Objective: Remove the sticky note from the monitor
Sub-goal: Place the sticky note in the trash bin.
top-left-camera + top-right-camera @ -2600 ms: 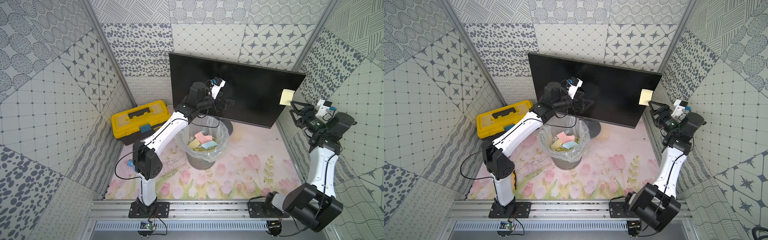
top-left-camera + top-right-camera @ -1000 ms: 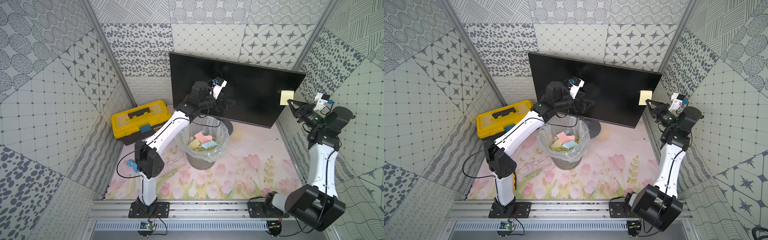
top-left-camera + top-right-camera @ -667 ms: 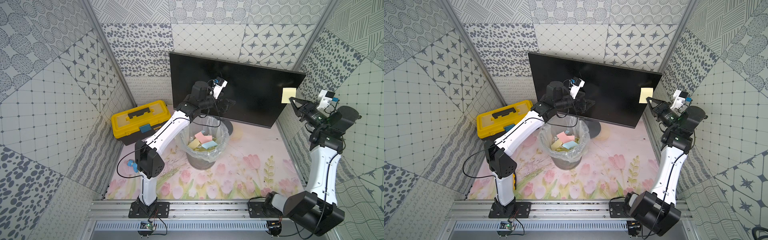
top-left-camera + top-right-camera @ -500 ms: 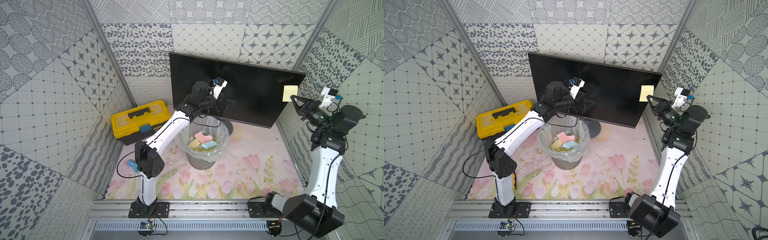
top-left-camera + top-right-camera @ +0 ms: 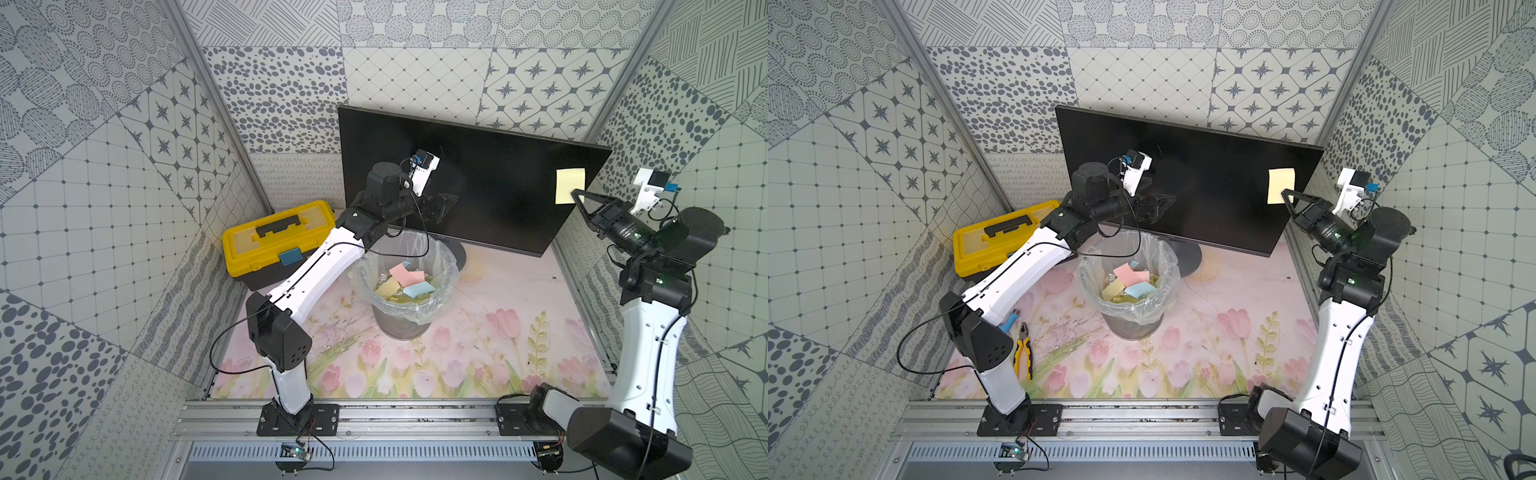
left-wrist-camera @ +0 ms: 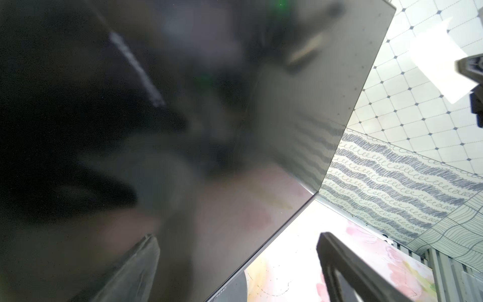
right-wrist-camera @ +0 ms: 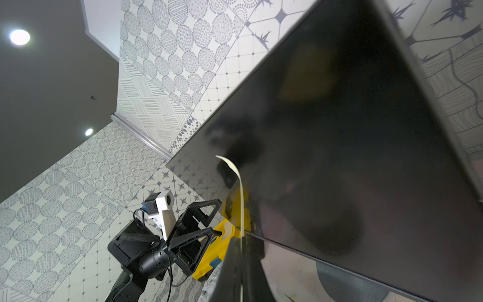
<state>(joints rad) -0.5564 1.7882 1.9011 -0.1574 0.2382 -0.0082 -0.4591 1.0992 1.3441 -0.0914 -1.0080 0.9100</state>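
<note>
Item: sticky note [image 5: 570, 185], pale yellow, set upright at the monitor [image 5: 478, 174] corner nearest the right arm, lower edge pinched from below by the clenched right pincer [image 5: 575, 193]; left pincer [image 5: 451, 199] released, well apart.

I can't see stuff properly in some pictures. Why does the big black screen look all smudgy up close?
Both top views: sharp and evenly lit, monitor and sticky note clear. Left wrist view: camera sits very close, so the glossy screen shows only fuzzy reflections, and the mat glares white. Right wrist view: smudgy reflections too, ceiling lamps are bright spots.
</note>
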